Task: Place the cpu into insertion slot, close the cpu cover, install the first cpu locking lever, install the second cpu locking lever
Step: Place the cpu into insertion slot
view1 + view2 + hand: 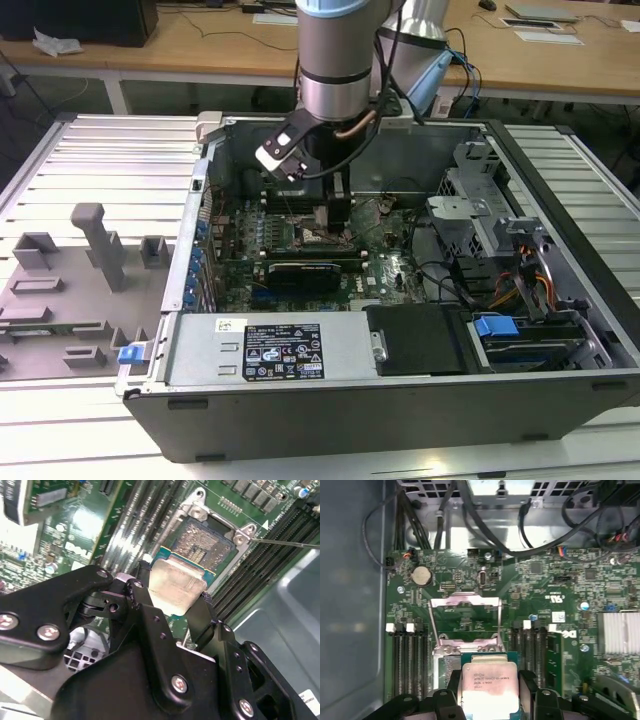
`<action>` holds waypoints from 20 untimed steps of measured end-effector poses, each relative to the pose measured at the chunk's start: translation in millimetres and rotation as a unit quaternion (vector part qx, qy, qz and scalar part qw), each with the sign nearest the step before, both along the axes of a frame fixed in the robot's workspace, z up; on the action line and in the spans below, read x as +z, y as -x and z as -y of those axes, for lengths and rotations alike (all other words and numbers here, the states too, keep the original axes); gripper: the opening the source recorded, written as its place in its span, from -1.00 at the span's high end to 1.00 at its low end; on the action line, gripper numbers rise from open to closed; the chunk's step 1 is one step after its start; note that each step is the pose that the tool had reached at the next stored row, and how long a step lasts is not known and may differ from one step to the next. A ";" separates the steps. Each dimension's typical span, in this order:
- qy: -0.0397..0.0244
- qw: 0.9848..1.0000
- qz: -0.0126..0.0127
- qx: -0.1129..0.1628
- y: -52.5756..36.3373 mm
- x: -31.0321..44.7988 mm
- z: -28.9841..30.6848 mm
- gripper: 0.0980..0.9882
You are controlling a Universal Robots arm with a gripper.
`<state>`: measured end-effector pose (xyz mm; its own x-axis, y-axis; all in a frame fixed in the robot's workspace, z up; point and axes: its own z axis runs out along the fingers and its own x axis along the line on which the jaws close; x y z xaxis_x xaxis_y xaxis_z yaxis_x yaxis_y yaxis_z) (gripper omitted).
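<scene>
While hanging just over one edge of the insertion slot (207, 542) in the green motherboard (545, 580), clamps the cpu (489, 685) between the gripper (171, 596) fingers, chip not seated in the slot. Beside the slot, cpu cover (465, 601) flipped open, socket exposed.

The cpu (487, 690) is dull pale metal (the claw (490, 682), matt black).
</scene>
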<state>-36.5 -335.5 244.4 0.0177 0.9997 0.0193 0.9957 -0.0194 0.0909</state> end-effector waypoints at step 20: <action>0.007 1.000 0.002 0.000 14.6 -30.9 -18.9 0.00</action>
